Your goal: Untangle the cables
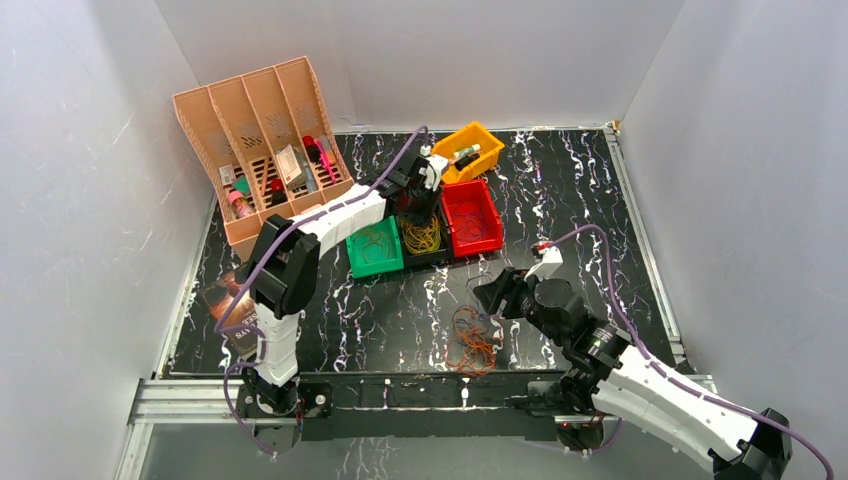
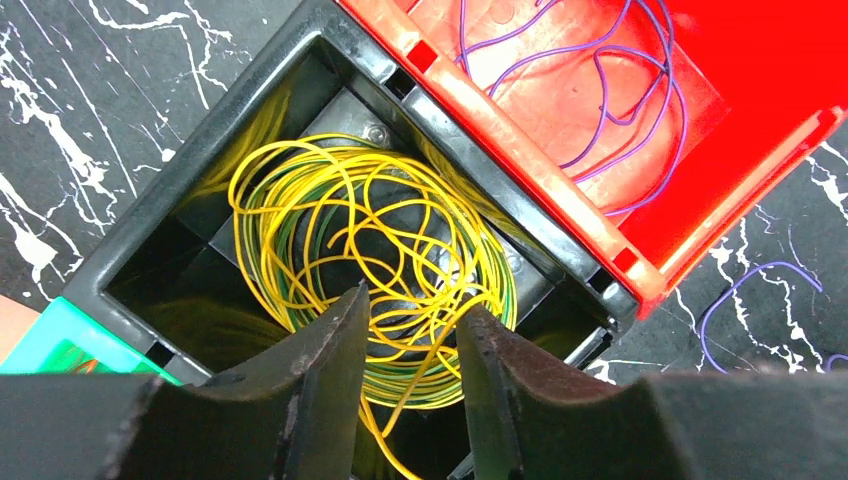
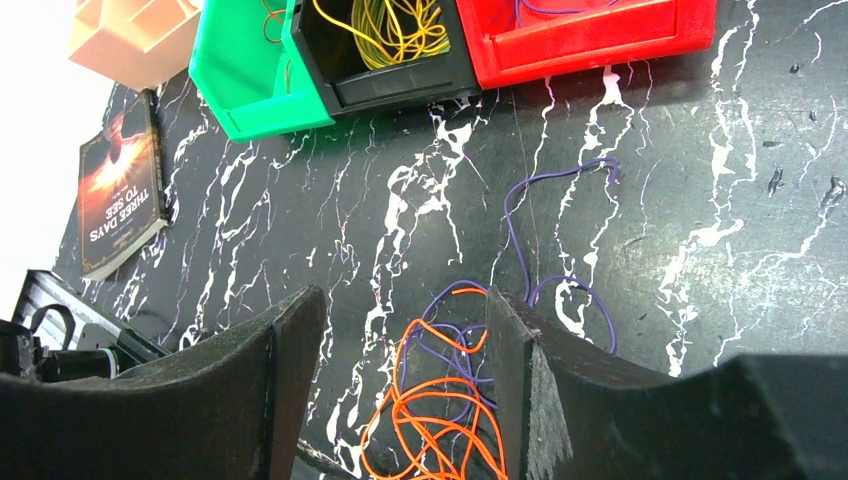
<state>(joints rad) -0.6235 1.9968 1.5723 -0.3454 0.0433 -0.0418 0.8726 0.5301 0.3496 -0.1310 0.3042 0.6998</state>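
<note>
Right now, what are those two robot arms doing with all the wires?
They seem to be untangling and sorting by colour. The left gripper hangs open over the black bin, a strand of the yellow cables between its fingers. The right gripper hovers open above an orange and purple tangle on the table.

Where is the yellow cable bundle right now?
In the top view the yellow cable bundle lies coiled in the black bin, between the green bin and the red bin, directly under the left gripper.
</note>
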